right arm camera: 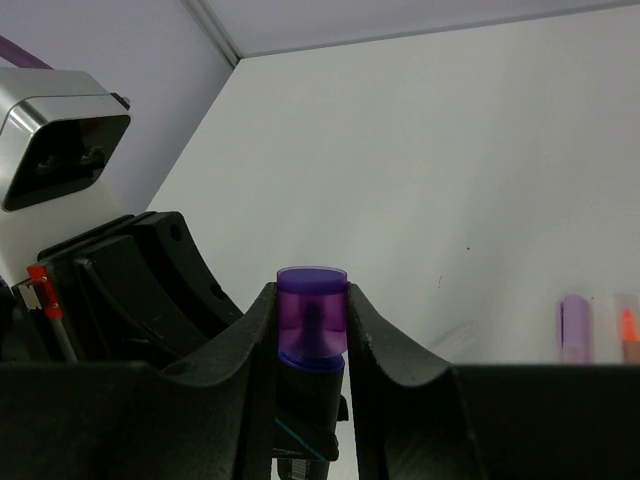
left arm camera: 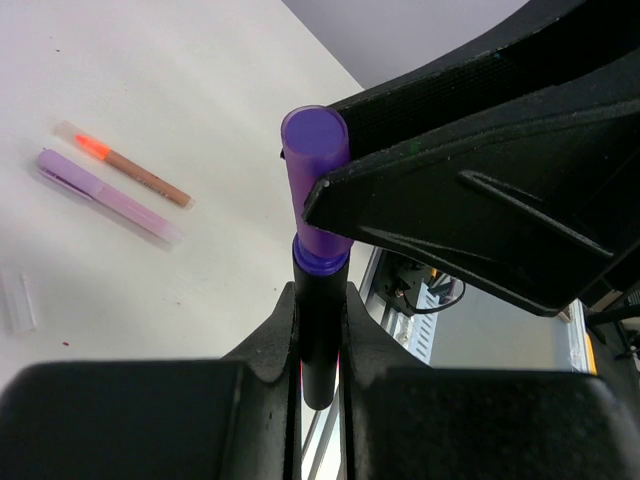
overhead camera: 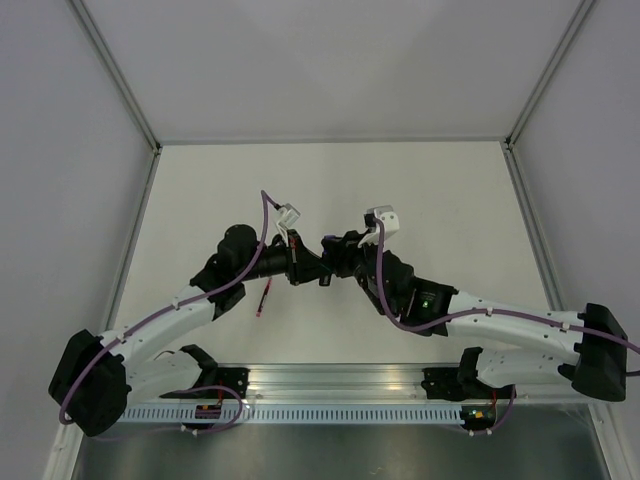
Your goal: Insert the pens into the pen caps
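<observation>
My left gripper is shut on the stubby black marker and holds it above the table. My right gripper is shut on the purple cap, which sits over the marker's tip, down on its purple collar. The two grippers meet at mid-table in the top view, left and right. The orange pen and the pale lilac pen lie side by side on the table. The thin red pen lies under the left arm.
A small clear plastic piece lies on the table near the lilac pen. The lilac pen and the orange pen also show at the right edge of the right wrist view. A metal rail runs along the near edge.
</observation>
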You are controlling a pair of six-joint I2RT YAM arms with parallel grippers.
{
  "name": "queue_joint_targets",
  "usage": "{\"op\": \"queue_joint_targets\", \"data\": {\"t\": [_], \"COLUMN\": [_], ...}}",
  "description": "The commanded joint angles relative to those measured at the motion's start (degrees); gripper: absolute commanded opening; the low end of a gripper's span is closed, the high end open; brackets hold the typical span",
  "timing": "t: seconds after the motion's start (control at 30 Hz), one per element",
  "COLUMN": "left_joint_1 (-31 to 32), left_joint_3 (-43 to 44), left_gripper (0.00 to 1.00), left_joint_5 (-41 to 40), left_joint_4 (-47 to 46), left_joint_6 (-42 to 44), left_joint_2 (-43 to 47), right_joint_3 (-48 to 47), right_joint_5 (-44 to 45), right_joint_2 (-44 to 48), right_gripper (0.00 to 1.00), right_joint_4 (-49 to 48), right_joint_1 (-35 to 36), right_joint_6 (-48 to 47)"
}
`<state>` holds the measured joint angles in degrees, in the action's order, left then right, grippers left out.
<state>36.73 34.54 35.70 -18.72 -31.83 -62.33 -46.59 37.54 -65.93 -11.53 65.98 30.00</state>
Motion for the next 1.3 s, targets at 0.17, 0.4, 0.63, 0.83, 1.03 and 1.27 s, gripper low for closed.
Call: {"op": "queue_joint_targets", "data": {"t": [0.17,0.4,0.63,0.83,1.03,1.27], "left_joint_1": [-0.08,-0.08,-0.17,-0.08,-0.17,-0.08], "left_joint_3": [-1.59,-1.5,-1.67,-1.41,-1.76,-2.9], "left_gripper": [0.02,0.02,0.02,0.02,0.02,0.02], "left_joint_5": [-5.9,-6.35,-6.09,-4.86,2.17,11.66], "left_joint_4": [-4.92,-4.48,-4.48,-4.74,-9.65,-17.83], "left_joint_6": [0.9,0.9,1.16,1.25,0.72,-1.39], "left_joint_2": [5.02,4.76,5.46,5.28,5.2,4.58], "right_joint_3": [-2.63,-4.38,-6.85,-7.9,-8.34,-10.97], "right_joint_5": [8.95,11.5,13.0,13.52,13.62,-1.49], "right_joint_2": [-4.99,-8.16,-8.78,-5.18,0.36,9.68], "right_gripper": [0.01,0.2,0.52,0.64,0.68,0.74], "right_joint_4": [0.37,0.1,1.42,3.52,5.55,9.85], "right_joint_1": [5.83,7.5,8.03,7.94,8.03,7.24], "right_joint_6": [0.67,4.71,4.98,2.61,-2.99,-11.71]}}
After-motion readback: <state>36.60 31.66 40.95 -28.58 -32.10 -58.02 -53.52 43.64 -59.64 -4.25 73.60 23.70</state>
